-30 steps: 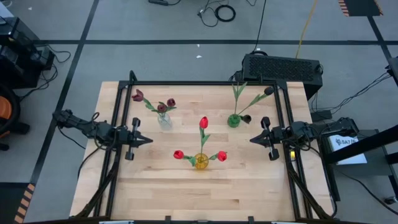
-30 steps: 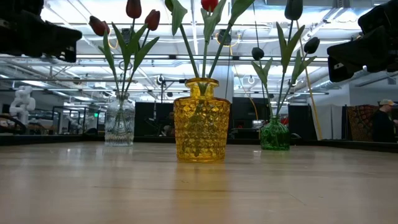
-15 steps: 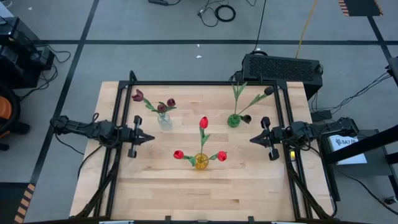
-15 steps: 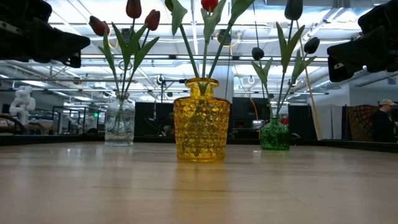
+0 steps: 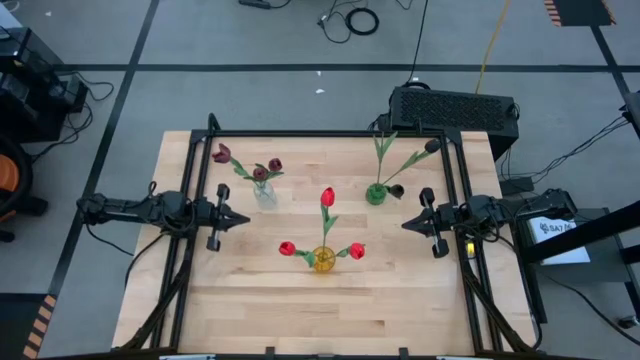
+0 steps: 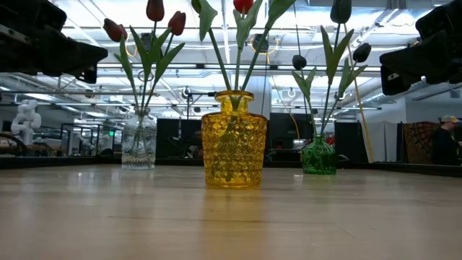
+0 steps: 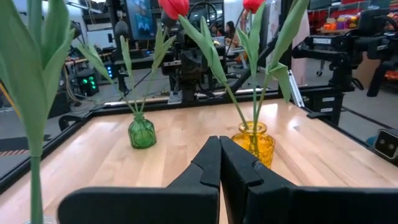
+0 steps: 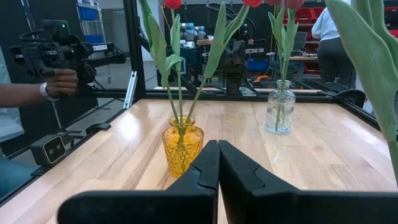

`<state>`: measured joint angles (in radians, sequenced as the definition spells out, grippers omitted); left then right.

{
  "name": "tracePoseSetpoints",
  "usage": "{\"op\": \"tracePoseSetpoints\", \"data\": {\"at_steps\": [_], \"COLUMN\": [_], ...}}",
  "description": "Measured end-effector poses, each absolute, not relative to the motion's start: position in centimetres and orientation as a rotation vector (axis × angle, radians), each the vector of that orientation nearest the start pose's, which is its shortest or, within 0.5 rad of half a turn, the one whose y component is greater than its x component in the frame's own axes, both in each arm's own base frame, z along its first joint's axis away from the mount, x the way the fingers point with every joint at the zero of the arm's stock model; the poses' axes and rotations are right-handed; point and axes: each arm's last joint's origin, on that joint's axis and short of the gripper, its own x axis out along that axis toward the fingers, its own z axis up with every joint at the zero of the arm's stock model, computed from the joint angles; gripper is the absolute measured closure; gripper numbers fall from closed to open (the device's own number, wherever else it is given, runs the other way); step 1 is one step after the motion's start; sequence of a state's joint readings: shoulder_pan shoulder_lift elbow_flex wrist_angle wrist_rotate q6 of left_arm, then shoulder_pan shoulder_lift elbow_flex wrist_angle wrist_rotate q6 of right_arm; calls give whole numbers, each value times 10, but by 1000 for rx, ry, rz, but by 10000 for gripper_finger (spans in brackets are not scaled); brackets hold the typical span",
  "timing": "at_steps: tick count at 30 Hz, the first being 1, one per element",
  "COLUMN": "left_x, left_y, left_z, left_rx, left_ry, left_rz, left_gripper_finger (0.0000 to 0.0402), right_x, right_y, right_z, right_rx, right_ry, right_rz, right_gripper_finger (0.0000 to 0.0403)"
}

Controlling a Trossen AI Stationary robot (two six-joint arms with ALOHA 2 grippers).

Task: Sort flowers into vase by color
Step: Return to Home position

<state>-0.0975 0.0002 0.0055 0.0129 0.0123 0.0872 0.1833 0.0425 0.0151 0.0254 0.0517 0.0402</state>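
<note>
All nine flowers appear to be in vases, three to each: the red flowers (image 5: 328, 196) in the yellow vase (image 5: 323, 261) at the middle of the counter (image 5: 400, 300); the maroon flowers (image 5: 260, 173) in the clear vase (image 5: 265, 193) behind and to its left; the dark flowers (image 5: 432, 146) in the green vase (image 5: 376, 193) behind and to its right; nothing lies loose on the wood, so sorting looks finished and only the arms' retreat is left.

The left tool (image 5: 243, 221) hangs at the counter's left side and points inward; its wrist view shows the two fingers pressed together with nothing between them; the right tool (image 5: 405, 225) mirrors it on the right side, likewise closed and empty.

The hazards lie in how the stems splay; two red heads lean low and wide from the yellow vase, one toward each tool; a drooping dark head (image 5: 397, 190) hangs near the right tool's tip; the clear vase stands near the left tool's tip. A retreat that swings sideways or dips, rather than drawing straight back, could snag a leaf and drag a flower out, or tip a vase; the clear one looks slim and top-heavy.

In the right wrist view a person's hand (image 8: 60, 81) holds a dark device beyond the counter's edge; it appears clear of the arms.
</note>
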Motion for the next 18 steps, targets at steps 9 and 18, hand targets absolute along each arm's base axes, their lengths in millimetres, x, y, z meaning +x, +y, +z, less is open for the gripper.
{"op": "tracePoseSetpoints", "data": {"at_steps": [9,18], "left_x": [97,97], "left_y": [-9,-9], "left_z": [167,167], "left_rx": [87,88], "left_ry": [-24,-26], "left_rz": [-95,-90], "left_gripper_finger": [400,400], "right_x": [98,98], "right_y": [17,17], "right_z": [168,168], "right_rx": [40,40], "right_ry": [5,5], "right_rz": [132,132], "right_gripper_finger": [403,403]}}
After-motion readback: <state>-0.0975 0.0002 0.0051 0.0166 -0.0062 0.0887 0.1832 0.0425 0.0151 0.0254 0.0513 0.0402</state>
